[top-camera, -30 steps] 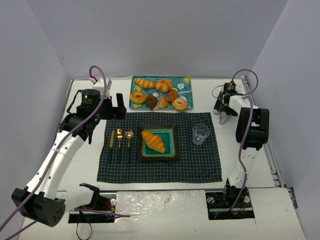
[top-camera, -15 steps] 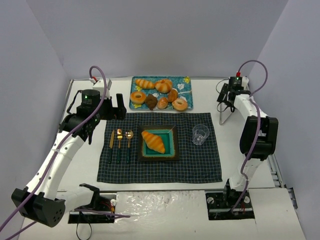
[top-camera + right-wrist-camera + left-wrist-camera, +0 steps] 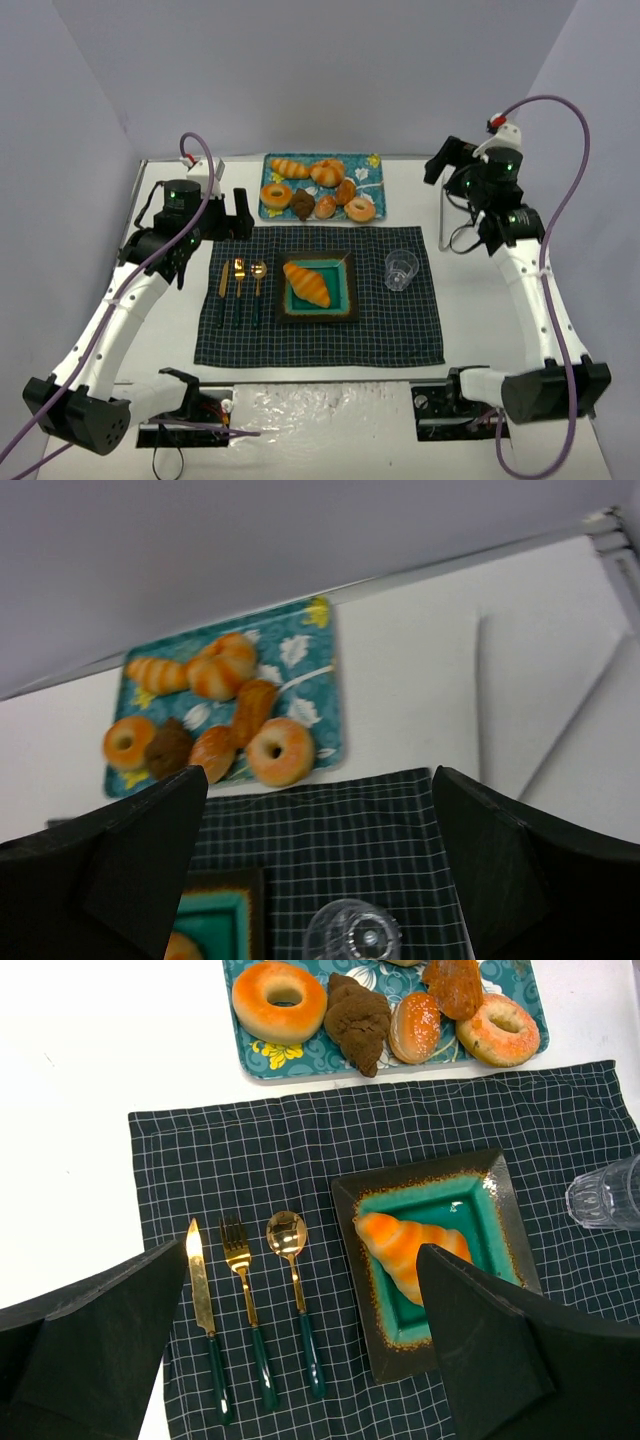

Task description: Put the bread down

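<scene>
The bread (image 3: 307,283), a golden-orange ridged roll, lies diagonally on the teal square plate (image 3: 316,315) in the middle of the dark checked placemat (image 3: 320,340). It also shows in the left wrist view (image 3: 410,1250), partly hidden behind my right-hand finger, and at the bottom edge of the right wrist view (image 3: 180,948). My left gripper (image 3: 240,213) is open and empty, above the placemat's far left corner (image 3: 303,1260). My right gripper (image 3: 440,160) is open and empty, raised at the far right, looking down toward the placemat's far right part (image 3: 320,775).
A teal tray (image 3: 372,160) at the back holds ring doughnuts and several other pastries. A clear glass (image 3: 401,268) stands right of the plate. A knife, fork and spoon (image 3: 240,285) lie left of it. A thin metal stand (image 3: 443,215) is at the right.
</scene>
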Robot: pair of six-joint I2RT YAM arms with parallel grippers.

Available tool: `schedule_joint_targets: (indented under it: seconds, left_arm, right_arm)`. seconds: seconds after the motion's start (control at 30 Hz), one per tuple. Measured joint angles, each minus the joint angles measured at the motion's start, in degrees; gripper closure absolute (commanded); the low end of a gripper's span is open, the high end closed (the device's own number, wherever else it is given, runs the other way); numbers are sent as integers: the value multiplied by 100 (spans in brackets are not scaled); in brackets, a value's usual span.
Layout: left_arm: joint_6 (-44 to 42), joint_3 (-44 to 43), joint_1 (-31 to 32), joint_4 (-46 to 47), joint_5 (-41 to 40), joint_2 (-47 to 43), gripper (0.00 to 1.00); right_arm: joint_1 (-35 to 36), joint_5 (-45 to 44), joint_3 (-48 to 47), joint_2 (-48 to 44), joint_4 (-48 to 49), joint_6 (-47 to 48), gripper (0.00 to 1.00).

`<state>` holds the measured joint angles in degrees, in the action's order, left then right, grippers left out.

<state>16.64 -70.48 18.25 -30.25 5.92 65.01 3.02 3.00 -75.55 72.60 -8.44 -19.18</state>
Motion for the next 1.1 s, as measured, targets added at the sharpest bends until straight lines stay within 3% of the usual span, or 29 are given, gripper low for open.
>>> schedule_joint_targets:
  seconds: [0.13, 0.33, 1.1]
  left_arm:
    - [0, 0, 16, 1, 1, 0, 3]
    - [2, 0, 16, 9, 1, 0, 3]
    - [2, 4, 16, 14, 1, -9, 3]
  right_arm:
    - [555, 311, 168, -587, 12, -35, 4]
    - [743, 600, 519, -979, 32, -188, 3]
    - [871, 882, 730, -1137, 2, -318, 4]
